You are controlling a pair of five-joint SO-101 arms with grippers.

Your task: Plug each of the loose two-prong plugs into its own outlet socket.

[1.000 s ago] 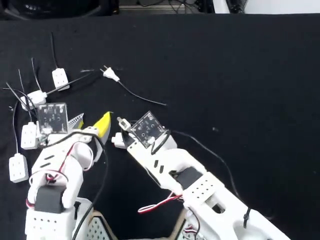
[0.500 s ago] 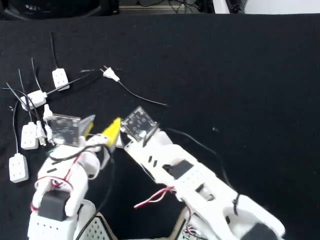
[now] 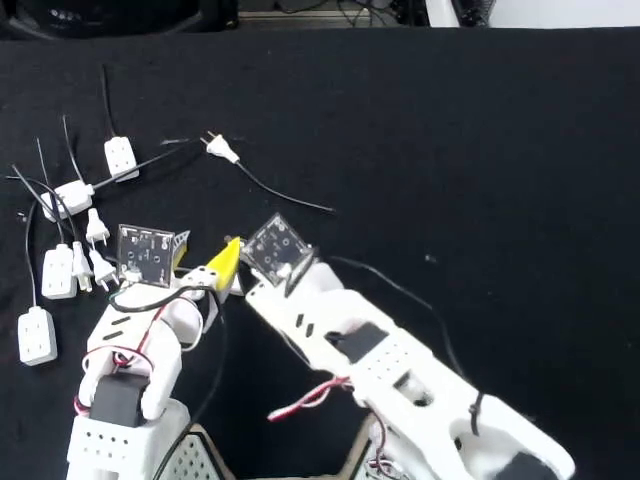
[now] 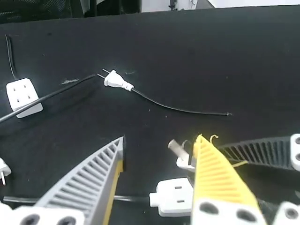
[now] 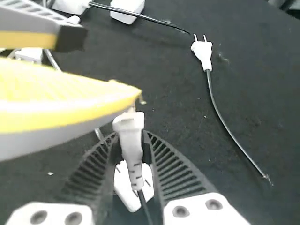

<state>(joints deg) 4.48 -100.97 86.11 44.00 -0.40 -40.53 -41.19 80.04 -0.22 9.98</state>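
Though dark throughout, black table (image 3: 500,150), white outlet sockets (image 3: 120,156), cables (image 3: 345,10) behind.

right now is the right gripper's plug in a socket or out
Out: the right gripper holds the plug, its prong bare, socket slots empty.

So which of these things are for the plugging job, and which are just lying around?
For the job: held plug in the right gripper, near outlet, loose plug, four left outlets, three small plugs beside them, open left gripper.

Just lying about: cables behind the table.
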